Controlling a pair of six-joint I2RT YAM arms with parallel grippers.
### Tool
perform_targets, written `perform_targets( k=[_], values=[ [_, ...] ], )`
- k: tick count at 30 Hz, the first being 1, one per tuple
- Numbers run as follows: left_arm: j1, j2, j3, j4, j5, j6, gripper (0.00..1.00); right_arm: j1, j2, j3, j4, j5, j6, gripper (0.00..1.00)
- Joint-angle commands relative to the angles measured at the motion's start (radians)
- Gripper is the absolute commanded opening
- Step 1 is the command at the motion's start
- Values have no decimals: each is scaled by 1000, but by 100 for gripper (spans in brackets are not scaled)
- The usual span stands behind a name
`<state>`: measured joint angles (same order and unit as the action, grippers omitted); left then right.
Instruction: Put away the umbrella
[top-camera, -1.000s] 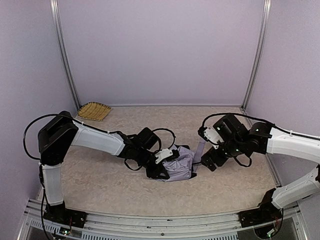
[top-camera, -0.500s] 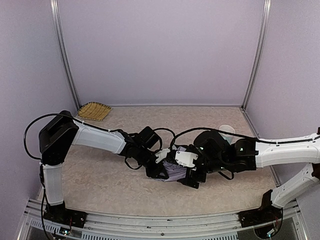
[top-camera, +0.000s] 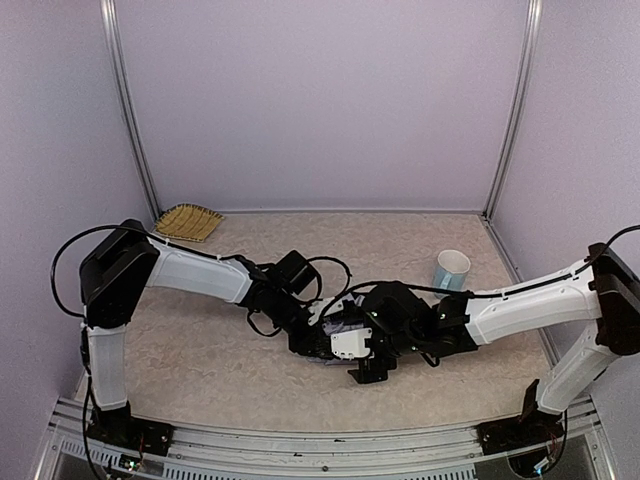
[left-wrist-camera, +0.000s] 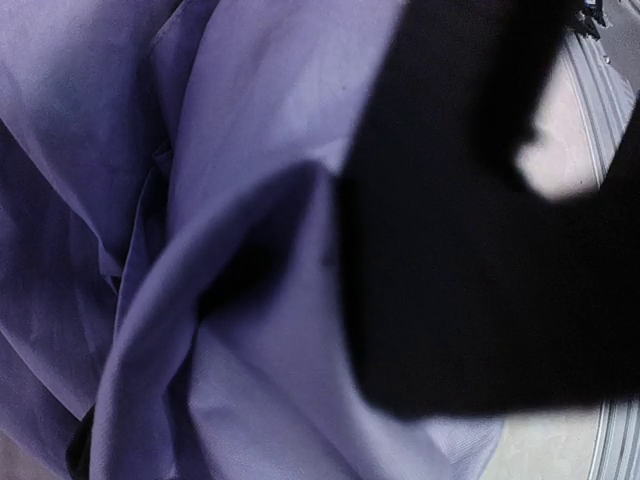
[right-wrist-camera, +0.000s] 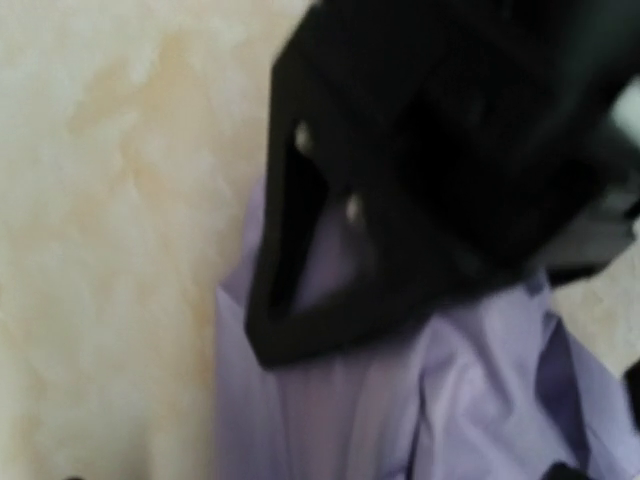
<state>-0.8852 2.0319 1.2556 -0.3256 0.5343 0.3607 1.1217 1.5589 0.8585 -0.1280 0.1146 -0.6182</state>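
From above I see the crumpled pale lavender fabric umbrella (top-camera: 338, 324) on the beige table (top-camera: 200, 340). The left gripper (top-camera: 312, 342) pinches it, I think to steady it, and the right gripper (top-camera: 366, 368) is over it. Left wrist: fabric folds beside the black gripper. Right wrist: jaws spread wide, probably to gather cloth

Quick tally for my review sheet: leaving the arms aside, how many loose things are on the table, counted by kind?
umbrella: 1
cup: 1
woven tray: 1
Total: 3
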Motion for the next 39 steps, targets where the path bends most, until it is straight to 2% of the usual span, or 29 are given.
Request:
perform_targets(
  k=[1,5,12,14,16,17,19,21,23,27,31,35,37,39],
  values=[
    [3,101,-40,-241,44,19,12,-40,33,-45,97,61,-93,100],
    [2,121,-25,-257,88,34,12,-51,99,-39,87,66,-107,99],
    [2,134,-19,-303,178,99,13,-84,175,-8,83,67,-104,89],
    [3,138,-10,-312,195,118,15,-86,197,7,62,48,-96,75],
    [9,146,13,-326,209,132,17,-88,214,23,45,32,-85,48],
    [13,147,23,-322,212,132,21,-88,220,26,38,24,-81,39],
    [29,123,22,-269,212,106,37,-88,232,36,4,4,-70,30],
    [58,59,-17,-127,172,18,50,-87,246,51,-48,-21,-54,23],
    [96,-38,-96,65,137,-54,57,-88,261,67,-95,-41,-43,17],
    [143,-308,-334,473,32,-151,68,-122,291,148,-237,-198,12,11],
    [116,-534,-612,798,-102,-136,66,-197,342,262,-416,-421,84,10],
    [7,-697,-775,884,-254,13,64,-278,436,382,-566,-633,132,11],
    [-56,-700,-774,837,-357,125,64,-301,486,416,-617,-698,138,11],
    [-93,-638,-728,782,-434,218,66,-315,535,445,-671,-747,127,12]
  ],
)
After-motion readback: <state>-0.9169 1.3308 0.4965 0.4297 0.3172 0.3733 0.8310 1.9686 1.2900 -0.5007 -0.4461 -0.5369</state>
